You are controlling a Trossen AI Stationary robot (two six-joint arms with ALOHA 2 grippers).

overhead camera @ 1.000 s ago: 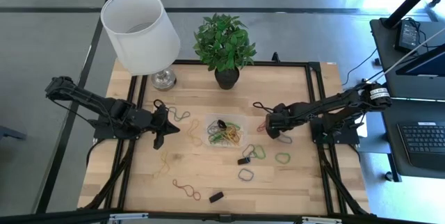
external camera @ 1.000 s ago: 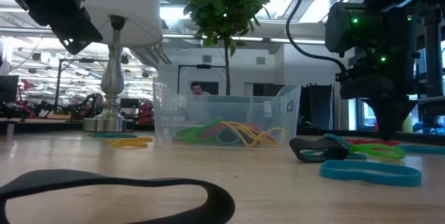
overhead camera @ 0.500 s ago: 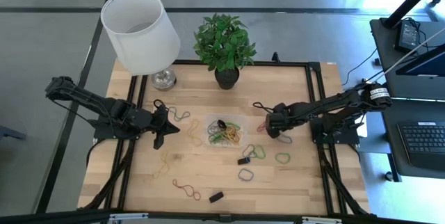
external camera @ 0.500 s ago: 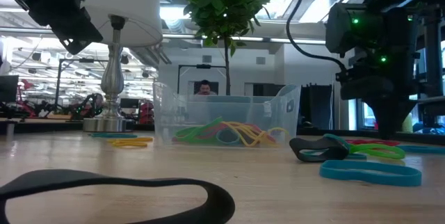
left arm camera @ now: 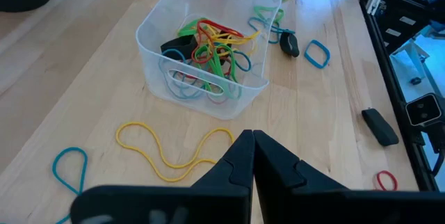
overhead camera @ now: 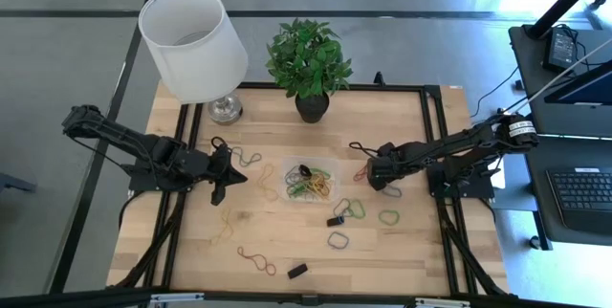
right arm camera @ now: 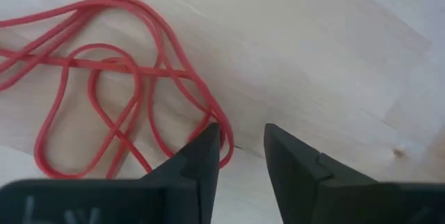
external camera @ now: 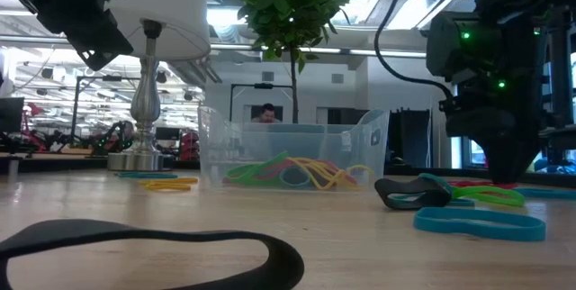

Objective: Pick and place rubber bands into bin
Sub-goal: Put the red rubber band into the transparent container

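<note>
Right wrist view settles the matter: the right gripper [right arm camera: 240,158] hangs low over the wood with its jaws parted and nothing between them, and a tangled red band [right arm camera: 104,78] lies flat just ahead, one strand running under the tip of one finger [right arm camera: 205,151]. The bulk of that band sits off to one side of the gap rather than centred in it, its loops stretching away from the fingers. From above, this gripper [overhead camera: 375,171] is right of the bin [overhead camera: 308,181], near it. The left gripper [overhead camera: 222,176] waits clenched on the bin's other side, farther from the red band. A grasp likely needs a small sideways shift first.
</note>
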